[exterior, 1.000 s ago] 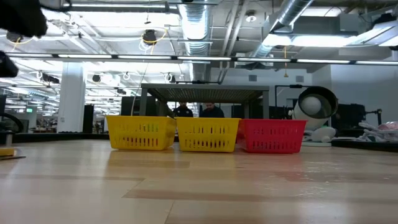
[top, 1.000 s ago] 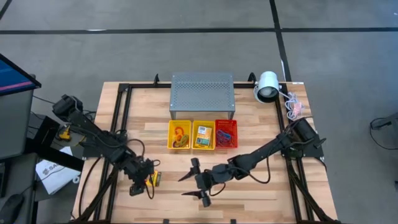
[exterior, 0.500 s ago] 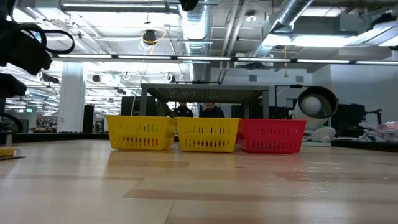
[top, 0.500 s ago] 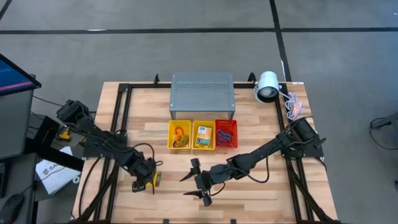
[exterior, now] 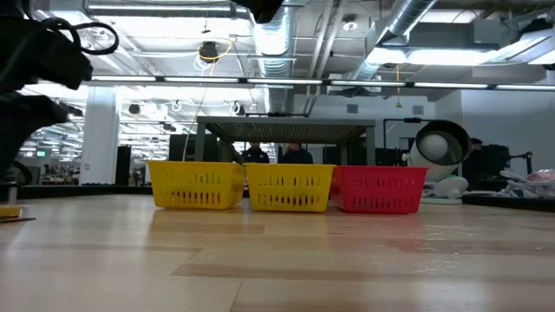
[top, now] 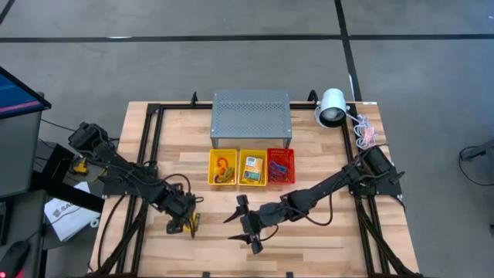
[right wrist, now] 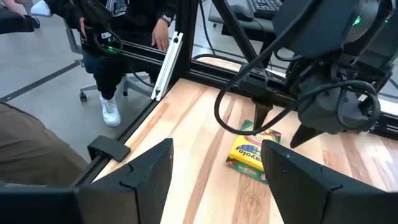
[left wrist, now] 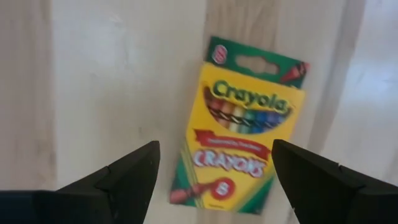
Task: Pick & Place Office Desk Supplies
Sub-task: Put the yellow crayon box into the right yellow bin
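A yellow-and-green crayon box (left wrist: pixel 242 124) lies flat on the wooden table near the front left; it also shows in the high view (top: pixel 194 222) and the right wrist view (right wrist: pixel 252 150). My left gripper (left wrist: pixel 214 180) hovers open right above it, fingers pointing down, touching nothing; in the high view it (top: pixel 182 224) stands just left of the box. My right gripper (top: pixel 243 225) is open and empty near the table's front middle, pointing toward the left arm. Other supplies lie in the three baskets.
Two yellow baskets (top: pixel 223 167) (top: pixel 252 167) and a red basket (top: pixel 281 166) stand in a row at mid-table, before the grey perforated box (top: pixel 252 117). A white round lamp-like device (top: pixel 332 106) sits at the far right. A person sits beyond the table's left edge (right wrist: pixel 106 37).
My left gripper has moved a little toward the baskets' side of the table, closer over the crayon box, staying open. The box has not moved.
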Controlling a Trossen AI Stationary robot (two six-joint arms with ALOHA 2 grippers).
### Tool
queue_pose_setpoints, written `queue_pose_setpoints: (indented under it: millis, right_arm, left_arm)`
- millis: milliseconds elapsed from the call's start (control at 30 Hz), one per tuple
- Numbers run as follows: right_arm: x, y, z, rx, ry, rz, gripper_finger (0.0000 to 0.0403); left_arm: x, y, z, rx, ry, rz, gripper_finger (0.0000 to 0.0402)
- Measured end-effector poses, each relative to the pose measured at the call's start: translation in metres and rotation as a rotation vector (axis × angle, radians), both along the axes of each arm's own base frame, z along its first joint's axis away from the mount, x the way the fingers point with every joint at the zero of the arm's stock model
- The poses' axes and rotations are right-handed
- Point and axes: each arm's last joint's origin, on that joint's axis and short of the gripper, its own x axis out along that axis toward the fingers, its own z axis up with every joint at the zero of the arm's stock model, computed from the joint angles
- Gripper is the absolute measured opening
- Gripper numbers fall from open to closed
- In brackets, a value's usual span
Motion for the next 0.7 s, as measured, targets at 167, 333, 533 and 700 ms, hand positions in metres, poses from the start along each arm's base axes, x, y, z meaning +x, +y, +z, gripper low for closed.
queue_pose_setpoints:
  millis: [167,333,533,700]
  right_arm:
    - [0.0,0.0,-0.001,-0.003,0.006,0.001,0.0235]
    - [0.0,0.0,-0.001,-0.003,0.006,0.002,0.0235]
    - [0.0,0.0,-0.001,0.002,0.008,0.001,0.0235]
    - [-0.001,0.002,-0.001,0.019,0.023,0.033,0.0235]
  left_arm:
    - [0.001,0.001,0.0,0.031,-0.02,0.002,0.0305]
    - [0.001,0.001,0.0,0.028,-0.023,0.006,0.0308]
    - [0.001,-0.001,-0.016,-0.012,-0.026,0.002,0.0308]
    - [-0.004,0.002,-0.027,-0.053,0.013,0.013,0.0309]
